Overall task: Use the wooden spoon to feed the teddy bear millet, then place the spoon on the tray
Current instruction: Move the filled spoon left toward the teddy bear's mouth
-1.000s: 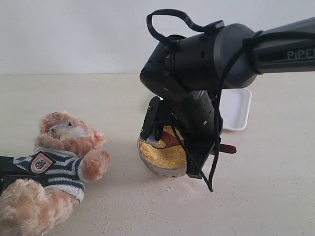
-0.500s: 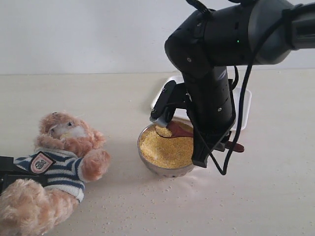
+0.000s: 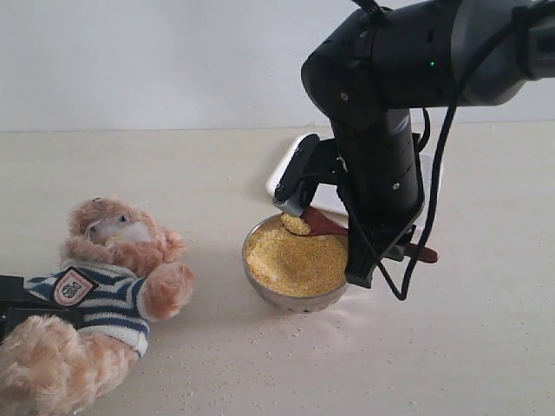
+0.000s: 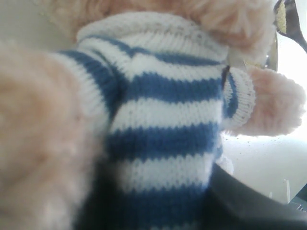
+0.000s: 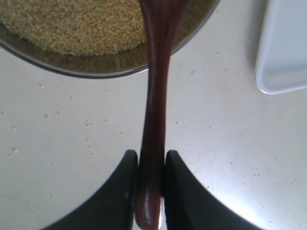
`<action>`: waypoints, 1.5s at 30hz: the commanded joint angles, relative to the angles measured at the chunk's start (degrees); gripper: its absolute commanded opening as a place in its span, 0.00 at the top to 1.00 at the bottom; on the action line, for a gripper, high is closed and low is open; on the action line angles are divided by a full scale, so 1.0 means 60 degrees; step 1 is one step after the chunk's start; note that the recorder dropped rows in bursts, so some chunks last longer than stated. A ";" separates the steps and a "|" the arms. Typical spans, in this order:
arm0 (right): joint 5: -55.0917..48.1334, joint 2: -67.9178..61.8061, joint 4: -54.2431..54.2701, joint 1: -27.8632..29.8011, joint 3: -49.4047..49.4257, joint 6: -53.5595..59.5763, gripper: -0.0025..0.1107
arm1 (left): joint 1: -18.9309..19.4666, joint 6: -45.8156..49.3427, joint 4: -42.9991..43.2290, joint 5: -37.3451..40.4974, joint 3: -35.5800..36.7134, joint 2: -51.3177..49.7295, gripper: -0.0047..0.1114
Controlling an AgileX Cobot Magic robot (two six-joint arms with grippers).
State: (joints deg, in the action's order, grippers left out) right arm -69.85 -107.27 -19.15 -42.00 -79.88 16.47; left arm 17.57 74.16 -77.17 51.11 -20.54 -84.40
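The teddy bear (image 3: 104, 286) lies at the left in its striped shirt (image 4: 163, 120), face up. My left gripper (image 3: 16, 303) is shut on its body; the shirt fills the left wrist view between the dark fingers (image 4: 244, 203). My right gripper (image 5: 151, 165) is shut on the thin end of the wooden spoon (image 5: 156, 86). The spoon's bowl (image 3: 297, 224) carries a small heap of millet and hovers just over the millet (image 3: 295, 260) in the steel bowl (image 3: 290, 302). The white tray (image 3: 289, 163) lies behind the bowl, mostly hidden by the right arm.
Loose grains are scattered on the pale tabletop in front of the bowl (image 3: 260, 355). The right arm's black wrist (image 3: 381, 191) and cables hang over the bowl's right side. A corner of the tray (image 5: 283, 48) lies beside the bowl.
The right arm has risen and swung back to the right. The spoon came up out of the millet with a heap of grains. The bear and left gripper have stayed put.
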 commanded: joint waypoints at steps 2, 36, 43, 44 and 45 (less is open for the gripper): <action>-0.0018 0.0131 0.0009 0.0031 -0.0011 -0.0025 0.98 | 0.0027 0.0086 -0.0080 0.0149 0.0045 0.0120 0.92; -0.0018 -0.2267 0.0833 -0.2634 -0.5167 0.0528 0.98 | 0.0027 0.0086 -0.0080 0.0149 0.0045 0.0120 0.92; -0.0018 -0.2730 0.0585 -0.2811 -0.5372 0.0528 0.98 | 0.0027 0.0086 -0.0080 0.0149 0.0045 0.0120 0.92; -0.0018 -0.2758 0.0339 -0.2887 -0.5372 0.0528 0.98 | 0.0027 0.0086 -0.0080 0.0149 0.0045 0.0120 0.92; -0.0018 -0.2778 0.0130 -0.2932 -0.5372 0.0483 0.98 | 0.0027 0.0086 -0.0080 0.0149 0.0045 0.0120 0.92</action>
State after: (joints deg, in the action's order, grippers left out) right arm -69.85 -123.87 -15.47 -58.61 -111.40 19.28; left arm 17.57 74.16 -77.17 51.11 -20.54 -84.40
